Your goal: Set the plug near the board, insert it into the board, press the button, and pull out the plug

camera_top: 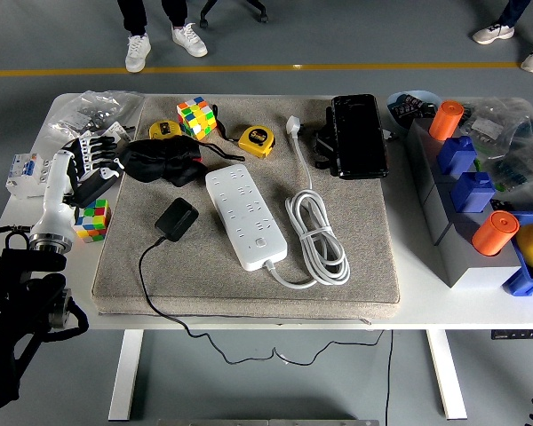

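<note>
Plug (176,218) sits beside the board (245,216) (not inserted), left hand (91,164) hovering nearby, fingers (103,144) apart, holding nothing.

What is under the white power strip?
The power strip lies on a grey mat, with the black plug beside it. The mat rests on the white table. The mat surface directly beneath the strip is covered.

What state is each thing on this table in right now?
Black plug: unplugged, lying on the mat beside the board.
Power strip: sockets empty, own white cord coiled beside it.
Left hand: fingers open, holding nothing, at the mat's left edge.
Tape measure: retracted.
</note>
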Controlling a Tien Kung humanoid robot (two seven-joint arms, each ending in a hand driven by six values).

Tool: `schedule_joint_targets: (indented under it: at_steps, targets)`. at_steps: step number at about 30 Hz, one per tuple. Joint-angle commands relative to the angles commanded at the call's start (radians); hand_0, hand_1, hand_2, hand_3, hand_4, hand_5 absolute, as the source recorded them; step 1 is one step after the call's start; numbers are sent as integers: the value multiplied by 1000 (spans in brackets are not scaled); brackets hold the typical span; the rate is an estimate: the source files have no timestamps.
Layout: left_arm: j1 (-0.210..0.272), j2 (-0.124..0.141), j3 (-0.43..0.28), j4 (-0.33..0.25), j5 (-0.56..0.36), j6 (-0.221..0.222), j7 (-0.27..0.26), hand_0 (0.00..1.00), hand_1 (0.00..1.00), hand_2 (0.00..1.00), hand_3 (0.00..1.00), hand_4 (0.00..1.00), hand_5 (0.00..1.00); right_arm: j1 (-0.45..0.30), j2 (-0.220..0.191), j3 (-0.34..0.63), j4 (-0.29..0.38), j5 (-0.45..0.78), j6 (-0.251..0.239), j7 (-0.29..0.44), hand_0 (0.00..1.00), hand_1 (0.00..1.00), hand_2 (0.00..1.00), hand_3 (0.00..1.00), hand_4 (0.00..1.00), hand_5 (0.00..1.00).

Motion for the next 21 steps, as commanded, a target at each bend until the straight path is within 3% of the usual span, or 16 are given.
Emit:
schedule_joint_targets:
  at_steps: [21]
  targets:
    - [0,-4,-23,-11,3,-7,9,546,627,625,602,882,448,-3,-1,8,2,-2,1,-4,620,672,668,535,858,536]
